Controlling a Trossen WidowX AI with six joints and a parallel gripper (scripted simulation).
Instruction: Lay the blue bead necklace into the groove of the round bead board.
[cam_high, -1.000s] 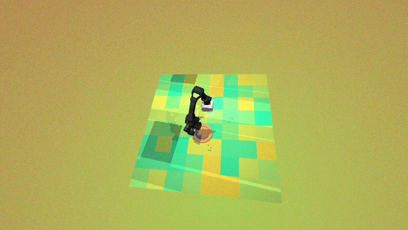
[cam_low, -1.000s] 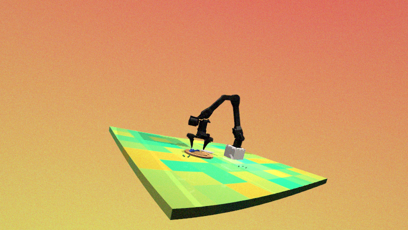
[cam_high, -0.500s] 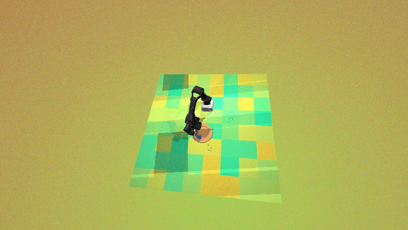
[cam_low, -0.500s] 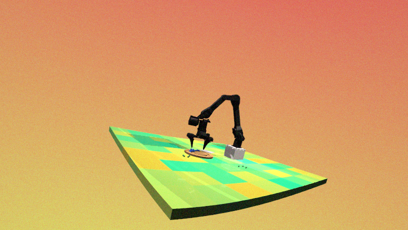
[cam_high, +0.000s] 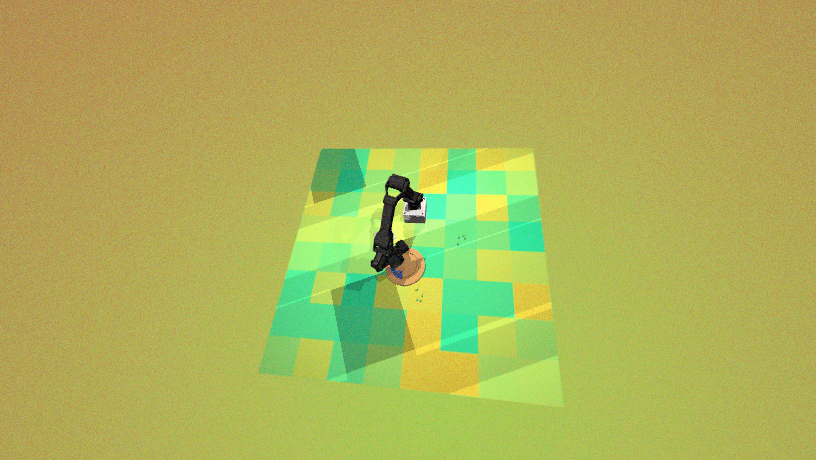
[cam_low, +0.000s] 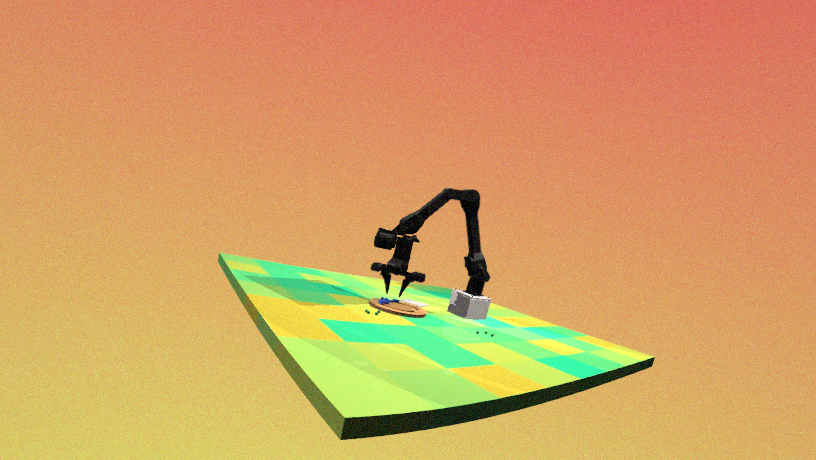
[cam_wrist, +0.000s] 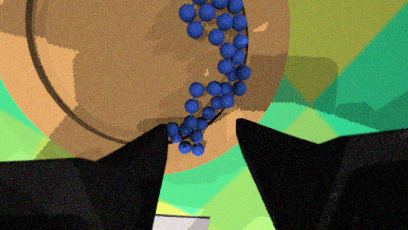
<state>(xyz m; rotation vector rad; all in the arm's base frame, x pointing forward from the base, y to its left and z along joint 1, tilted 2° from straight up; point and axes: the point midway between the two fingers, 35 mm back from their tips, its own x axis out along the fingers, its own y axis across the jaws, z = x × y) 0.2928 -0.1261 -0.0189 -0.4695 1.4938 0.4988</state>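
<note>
The round bead board (cam_high: 418, 274) (cam_low: 420, 313) (cam_wrist: 272, 30) is tan and lies flat, with a dark ring groove. The blue bead necklace (cam_high: 398, 274) (cam_low: 388, 300) (cam_wrist: 227, 50) lies bunched and folded along one side of the board. Some beads are on the groove line, others inside it, and a few at the near end lie outside it. My gripper (cam_low: 393, 294) (cam_wrist: 202, 128) is open part way, its fingertips above the board. In the wrist view the near end of the necklace shows between and beyond the fingertips, close to the left one. Nothing is held.
The arm's pale box base (cam_high: 414, 216) (cam_low: 469, 305) stands beyond the board. A flat whitish piece (cam_low: 415, 302) (cam_wrist: 180, 223) lies close beside the board. Small dark green dots lie in two groups, one near the board and one farther right in the top view.
</note>
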